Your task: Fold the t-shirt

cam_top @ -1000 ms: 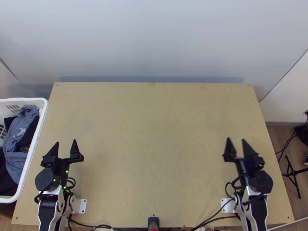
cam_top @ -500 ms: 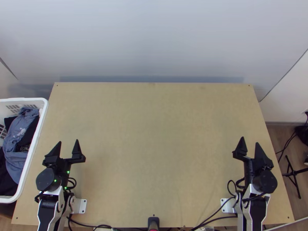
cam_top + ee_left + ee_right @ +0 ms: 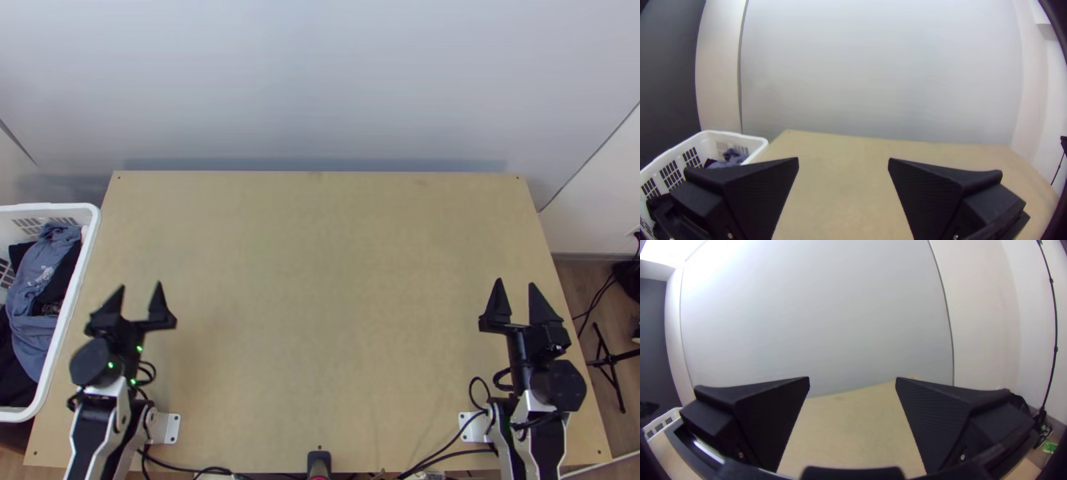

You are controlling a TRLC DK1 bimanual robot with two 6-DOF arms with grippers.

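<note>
We have both sets of jaws parted wide with nothing between them: the left gripper [image 3: 140,286] and, well apart from it, the right gripper [image 3: 516,283]. Outward of the left jaws, just beside them, stands the white plastic laundry basket [image 3: 90,240]. In it a blue-grey printed garment [image 3: 32,272], perhaps our t-shirt, lies bunched over black clothes [image 3: 16,376]; we cannot be sure it is a t-shirt. The wooden table [image 3: 320,304] spreads between the two pairs of jaws. We judge the step to be fetching the shirt: we should bring the left jaws over the rim from above, pinch one layered fold, and lift slowly so no black cloth comes along
</note>
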